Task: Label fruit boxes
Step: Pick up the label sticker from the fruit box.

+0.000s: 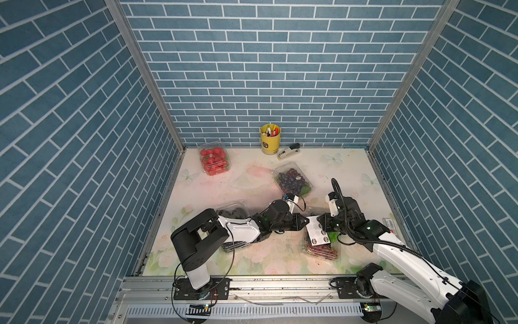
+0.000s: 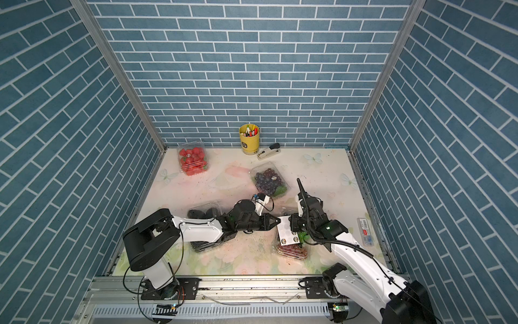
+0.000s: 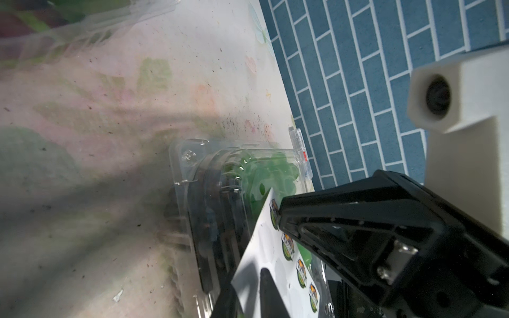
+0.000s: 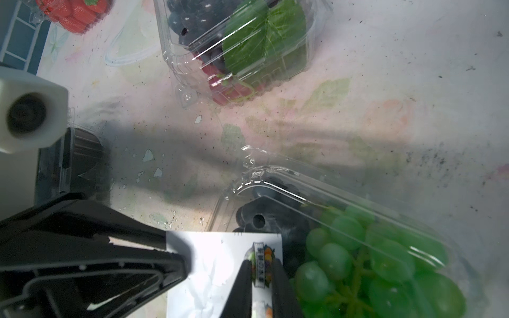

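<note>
A white sticker sheet (image 1: 315,234) (image 4: 214,261) hangs just above the mixed-grape fruit box (image 1: 322,251) (image 3: 220,170) near the front right. My left gripper (image 1: 307,221) (image 3: 248,286) is shut on the sheet's blank left edge. My right gripper (image 1: 319,224) (image 4: 260,264) pinches the sheet from the other side, across a round sticker. The black-fruit box (image 1: 232,213) lies partly hidden under my left arm. The purple-grape box (image 1: 293,179) (image 4: 242,41) sits mid-table. The strawberry box (image 1: 214,161) is at the back left.
A yellow pen cup (image 1: 270,138) and a stapler (image 1: 288,151) stand by the back wall. A flat clear plastic piece (image 1: 246,181) lies between the strawberries and purple grapes. A small labelled clear case (image 1: 389,224) rests by the right wall.
</note>
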Controlling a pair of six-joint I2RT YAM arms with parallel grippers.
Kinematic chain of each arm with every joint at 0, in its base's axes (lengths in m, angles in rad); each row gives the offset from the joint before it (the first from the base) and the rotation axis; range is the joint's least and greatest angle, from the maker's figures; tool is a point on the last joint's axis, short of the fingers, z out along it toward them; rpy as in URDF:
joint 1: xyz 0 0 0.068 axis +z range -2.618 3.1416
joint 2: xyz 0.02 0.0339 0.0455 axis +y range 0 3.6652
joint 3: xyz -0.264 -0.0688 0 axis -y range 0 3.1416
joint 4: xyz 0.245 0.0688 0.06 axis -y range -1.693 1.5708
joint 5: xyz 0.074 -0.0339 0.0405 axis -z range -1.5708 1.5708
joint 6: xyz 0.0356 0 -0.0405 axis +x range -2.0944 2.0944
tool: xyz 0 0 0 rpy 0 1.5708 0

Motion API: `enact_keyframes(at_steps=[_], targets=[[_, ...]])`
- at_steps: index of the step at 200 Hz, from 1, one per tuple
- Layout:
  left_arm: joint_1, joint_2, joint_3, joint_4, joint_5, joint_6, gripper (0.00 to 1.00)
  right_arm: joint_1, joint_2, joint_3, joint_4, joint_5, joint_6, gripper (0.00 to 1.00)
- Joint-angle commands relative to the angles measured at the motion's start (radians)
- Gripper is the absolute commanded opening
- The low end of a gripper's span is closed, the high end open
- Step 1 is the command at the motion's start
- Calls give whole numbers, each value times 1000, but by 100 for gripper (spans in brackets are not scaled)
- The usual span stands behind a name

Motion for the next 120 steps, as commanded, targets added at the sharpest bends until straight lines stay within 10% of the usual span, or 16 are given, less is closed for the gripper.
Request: enact_keyframes(at_steps=[1,120], targets=[[-6,-8,19,1,-4,16,5,5,-6,-11,8,-2,23,16],[82,-187,145,-222,74,208,0,1,-21,185,94,38,-49,43]])
